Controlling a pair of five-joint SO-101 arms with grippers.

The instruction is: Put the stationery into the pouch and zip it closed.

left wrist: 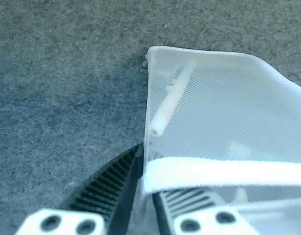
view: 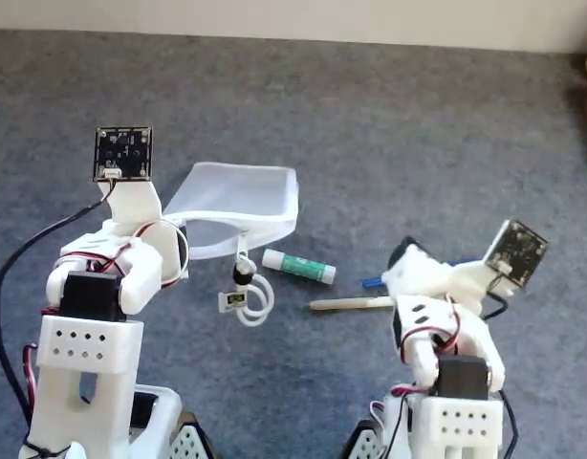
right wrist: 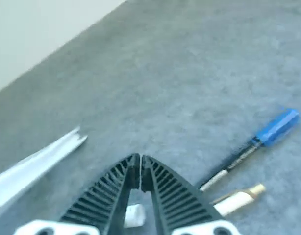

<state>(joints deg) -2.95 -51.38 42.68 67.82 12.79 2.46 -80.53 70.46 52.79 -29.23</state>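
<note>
Well: glue stick [view: 298, 267] print illegible; left end effector [left wrist: 144, 171] pinches pouch [left wrist: 224, 107].

Grey carpet [view: 399, 124] throughout; pale wall [view: 322, 14] along far edge.

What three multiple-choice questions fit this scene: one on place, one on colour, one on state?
1. Where is the glue stick relative to the pouch? A inside it; B on top; C on the carpet beside it.
2. The cap of the pen is: A blue; B red; C black.
3. The left fingers are: A open; B shut on the pouch's edge; C holding the pen.
Answers: C, it lies on bare carpet; A, plainly blue; B, they pinch its edge.
</note>
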